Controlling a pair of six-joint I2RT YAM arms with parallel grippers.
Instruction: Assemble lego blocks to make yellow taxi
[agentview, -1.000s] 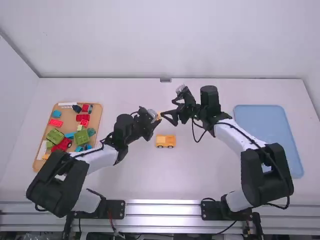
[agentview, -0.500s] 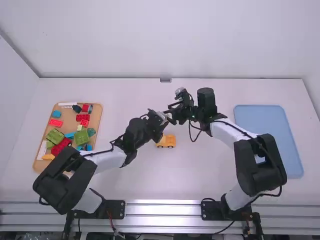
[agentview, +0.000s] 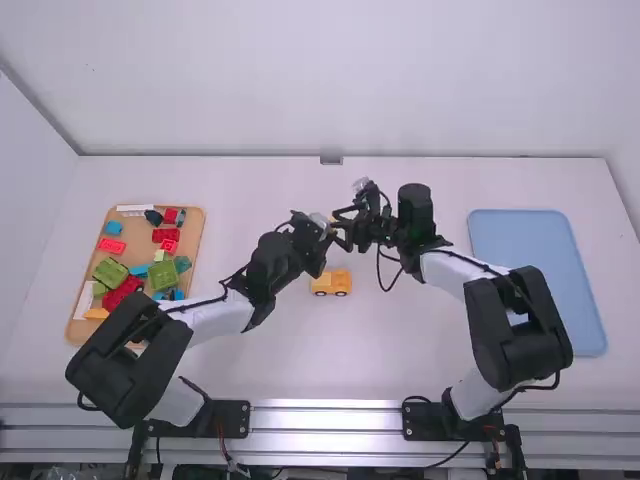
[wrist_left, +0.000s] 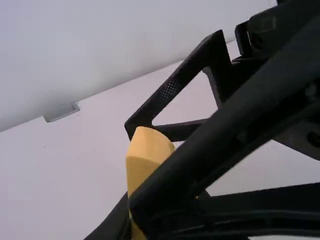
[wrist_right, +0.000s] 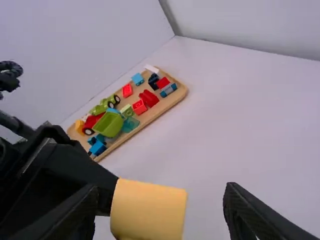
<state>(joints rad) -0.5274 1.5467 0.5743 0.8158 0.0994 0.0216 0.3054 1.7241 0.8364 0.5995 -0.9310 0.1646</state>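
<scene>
White table (agentview: 410, 350), pale wall (agentview: 450, 80) behind. Over the past second the arms have closed the gap above the table. Left claw (agentview: 327, 229) grips the yellow block (wrist_right: 147, 210); right claw (wrist_right: 162, 200) spread wide, a finger on either side of it. Likely a handover, for a better seating angle. Wheeled yellow base (agentview: 331, 283) stands on the table, block not yet fitted.

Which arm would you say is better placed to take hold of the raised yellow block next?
The right, I'd judge: the right hand is open, its fingers on either side of the block, while the left hand already grips it.
</scene>
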